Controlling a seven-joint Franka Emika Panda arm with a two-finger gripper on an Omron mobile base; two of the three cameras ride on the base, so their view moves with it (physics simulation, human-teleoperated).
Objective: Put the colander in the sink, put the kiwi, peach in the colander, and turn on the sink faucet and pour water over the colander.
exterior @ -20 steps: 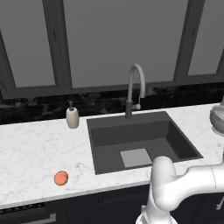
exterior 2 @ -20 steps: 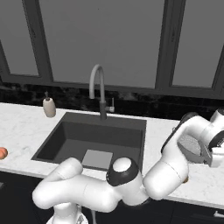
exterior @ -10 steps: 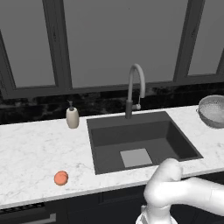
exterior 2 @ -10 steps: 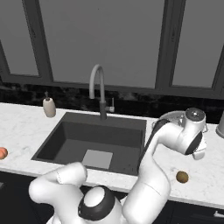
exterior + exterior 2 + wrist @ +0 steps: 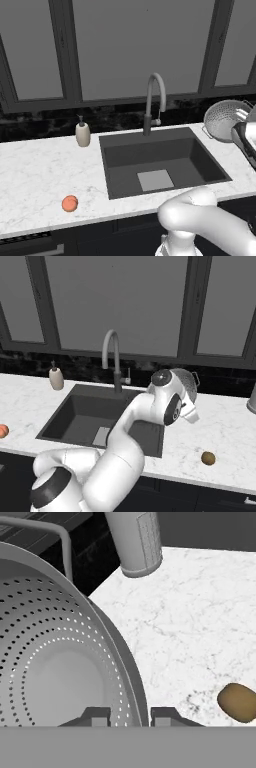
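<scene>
**Meanwhile, at the white marble counter**

Set in pale veined marble [image 5: 35, 165] beneath dark panelled windows [image 5: 115, 45] and a black backsplash: the dark grey sink [image 5: 159, 162], lighter square patch at its bottom, with the gooseneck sink faucet [image 5: 152, 102] rising at its back edge. Stood left of the basin, a beige soap dispenser [image 5: 82, 133]. Lay well apart on the left counter near the front edge, the peach [image 5: 69, 203]. Lay right of the sink near the front edge, the kiwi [image 5: 208, 458]. Stood beyond it, a grey cylinder [image 5: 135, 542]. Closed narrowly over the rim of the colander [image 5: 55, 677], the gripper [image 5: 130, 716], one tip inside the perforated wall, one outside. Tilted up right of the sink, that bowl, partly hidden behind the arm [image 5: 145, 411].
</scene>
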